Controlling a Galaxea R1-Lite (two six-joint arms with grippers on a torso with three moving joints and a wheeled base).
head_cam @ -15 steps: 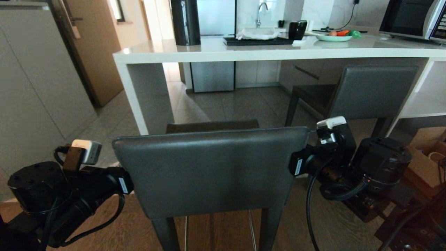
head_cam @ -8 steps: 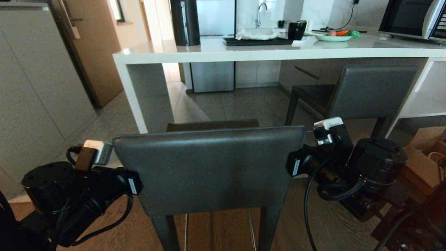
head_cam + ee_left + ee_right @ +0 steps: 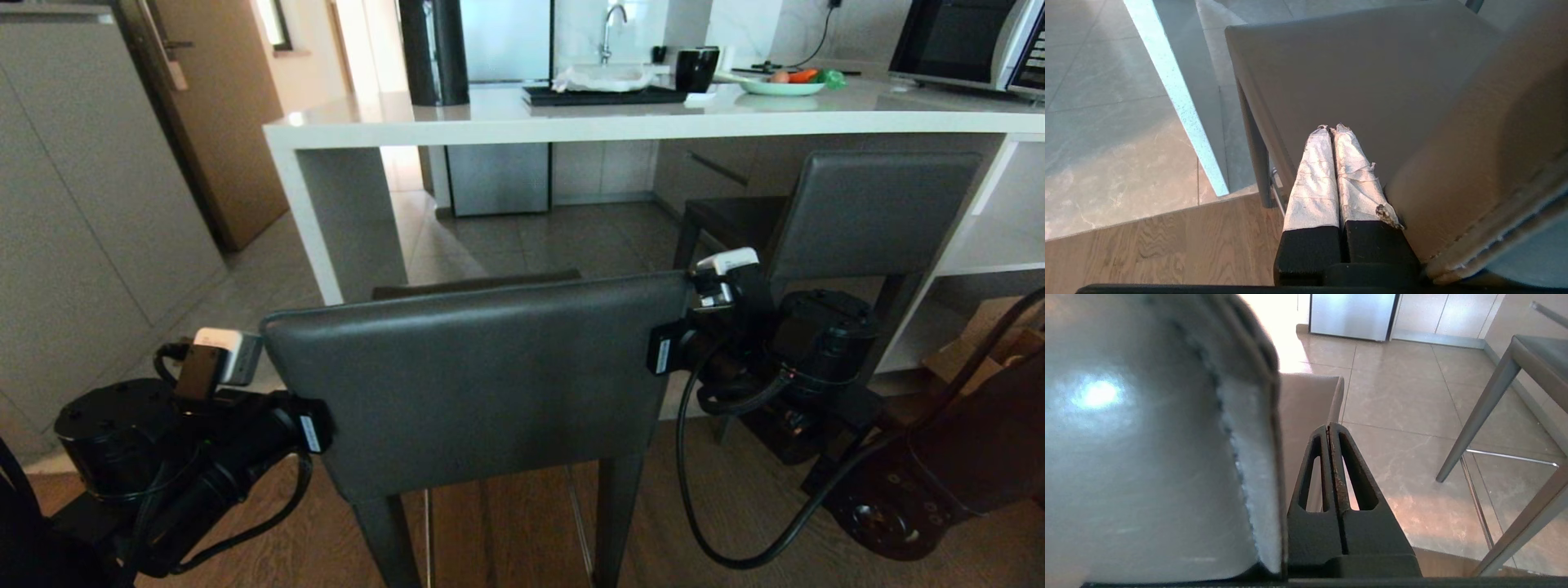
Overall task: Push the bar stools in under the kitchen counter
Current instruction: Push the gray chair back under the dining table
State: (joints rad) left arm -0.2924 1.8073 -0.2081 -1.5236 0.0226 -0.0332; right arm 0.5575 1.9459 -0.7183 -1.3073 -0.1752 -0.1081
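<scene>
Head view: the near bar stool (image 3: 490,384) is flanked at its backrest by the left gripper (image 3: 1333,130) and right gripper (image 3: 1329,428), fingers pressed together, short of the kitchen counter (image 3: 653,122); even pressure should be kept on both sides

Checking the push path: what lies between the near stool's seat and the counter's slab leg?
Bare tiled floor only, in the head view. The near stool stands just short of the kitchen counter's slab leg, with nothing on the tiles between them.
</scene>
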